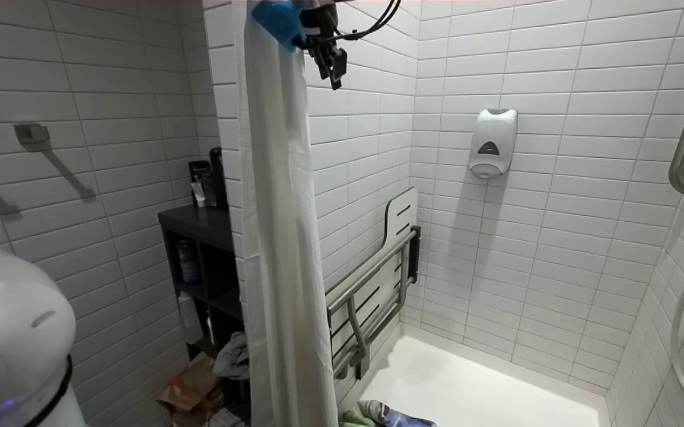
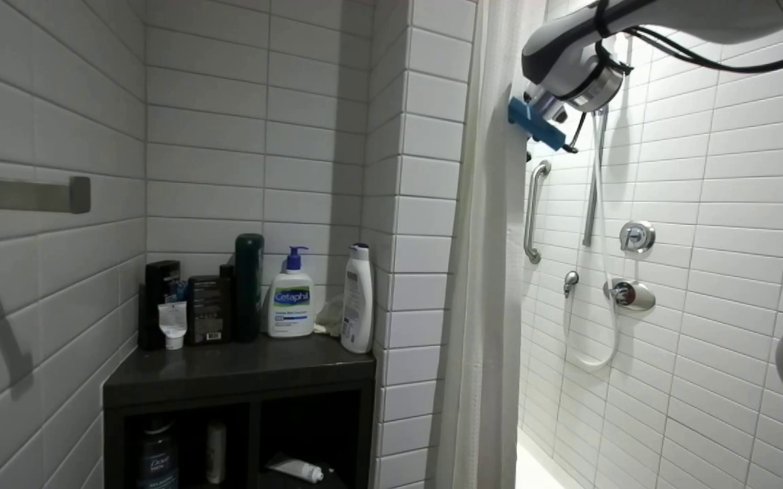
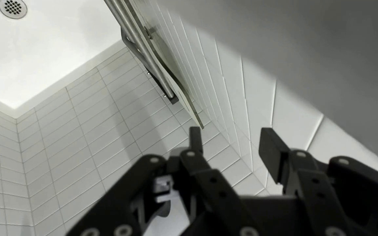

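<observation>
Gripper (image 3: 232, 146): standing apart, at the bottom edge
Pale panel (image 3: 185, 98): along the tiled wall (image 3: 234, 82), metal rails (image 3: 136, 39) beside
Drain (image 3: 12, 8): round, set in the white floor (image 3: 54, 42)
Grey surface (image 3: 323, 42): upper right, smooth, blurred

In an exterior view the curtain (image 1: 281, 225) is showing matt cloth, while the dispenser (image 1: 495, 139) at two o'clock is showing glossy plastic

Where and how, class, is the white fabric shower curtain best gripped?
On the curtain, probably the vertical edge facing the white-tiled shower: its upright folds offer a narrow ridge. Come from that side, jaws straddling it; the open black gripper seems to hang there.
</observation>
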Tool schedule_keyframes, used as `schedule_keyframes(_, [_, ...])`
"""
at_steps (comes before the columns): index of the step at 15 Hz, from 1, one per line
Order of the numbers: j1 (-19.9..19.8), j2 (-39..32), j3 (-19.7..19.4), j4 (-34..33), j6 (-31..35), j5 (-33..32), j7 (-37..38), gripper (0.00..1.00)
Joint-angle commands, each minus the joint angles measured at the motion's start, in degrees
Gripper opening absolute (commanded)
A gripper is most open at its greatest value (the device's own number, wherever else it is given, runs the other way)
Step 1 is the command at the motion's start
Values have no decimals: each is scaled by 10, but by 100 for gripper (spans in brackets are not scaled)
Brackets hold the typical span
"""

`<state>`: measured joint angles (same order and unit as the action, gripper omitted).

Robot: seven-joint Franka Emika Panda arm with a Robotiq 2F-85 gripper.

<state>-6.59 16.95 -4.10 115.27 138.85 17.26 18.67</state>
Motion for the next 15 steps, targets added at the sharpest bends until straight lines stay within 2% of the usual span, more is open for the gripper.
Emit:
schedule_keyframes(1, [-12, 38, -13, 25, -27, -9, 10, 81])
schedule_keyframes(3, [-21, 57, -20, 34, -49, -15, 10, 95])
schedule_keyframes(4, [-26, 67, -21, 37, -60, -24, 10, 99])
schedule_keyframes(7, [-47, 106, -21, 44, -121, -68, 8, 100])
schedule_keyframes(12, [-120, 142, 0, 50, -112, -237, 28, 100])
schedule_keyframes(15, [-133, 155, 0, 42, -141, -287, 22, 100])
